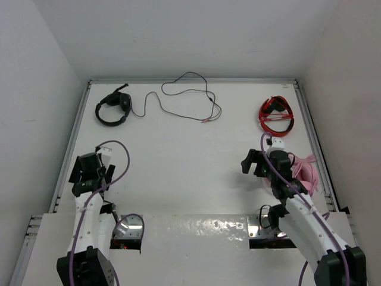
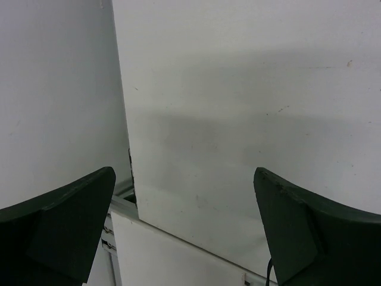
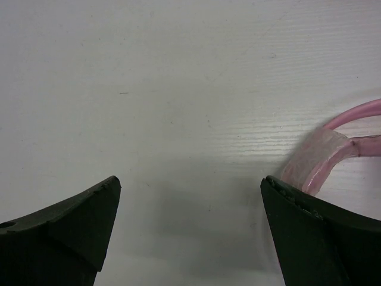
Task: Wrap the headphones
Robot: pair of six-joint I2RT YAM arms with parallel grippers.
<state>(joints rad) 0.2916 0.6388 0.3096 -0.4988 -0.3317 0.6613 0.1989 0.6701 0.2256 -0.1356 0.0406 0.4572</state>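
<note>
Overhead view. The white table (image 1: 190, 179) fills the middle of the frame. My left gripper (image 2: 184, 182) sits at lower left, its jaws wide apart over bare table beside the left wall. My right gripper (image 3: 190, 185) sits at lower right, its jaws likewise apart over bare table. The headphones (image 1: 113, 108) lie at upper left, well above my left gripper and far across the frame from my right one. Their cable (image 1: 184, 89) runs rightward in loose loops along the top and ends in plugs (image 1: 207, 120) near upper centre. At upper right lie red headphones (image 1: 276, 116). Just right of my right gripper lie pink headphones (image 1: 305, 170).
</note>
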